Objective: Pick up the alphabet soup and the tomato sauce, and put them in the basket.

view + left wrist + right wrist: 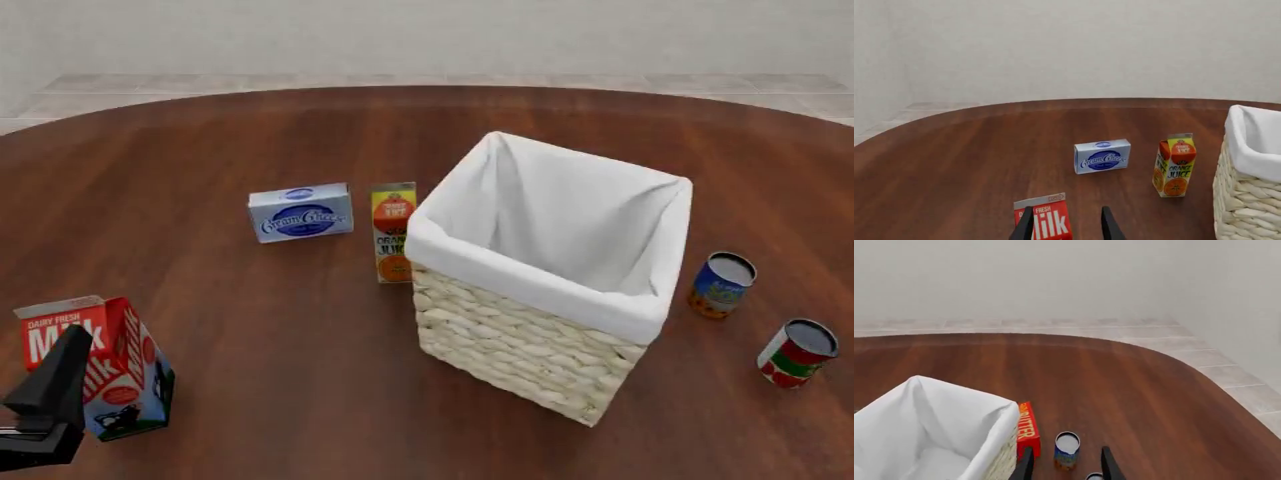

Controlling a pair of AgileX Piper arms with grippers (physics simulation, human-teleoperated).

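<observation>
both cans, alphabet soup (722, 284) and tomato sauce (797, 353), stand (upright) right of basket (534, 330).

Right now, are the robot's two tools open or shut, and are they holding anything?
Left tool: open, holding nothing, milk carton just ahead.
Right tool: open, holding nothing.

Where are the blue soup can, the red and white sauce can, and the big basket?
Blue-labelled round soup can (721, 287), front view, label.
White-and-red round sauce can (797, 354), front view, label.
Pale woven wicker basket (514, 350), front view, wall.

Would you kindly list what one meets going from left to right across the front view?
left gripper → milk carton → cream cheese box → orange juice carton → basket → alphabet soup → tomato sauce
</observation>
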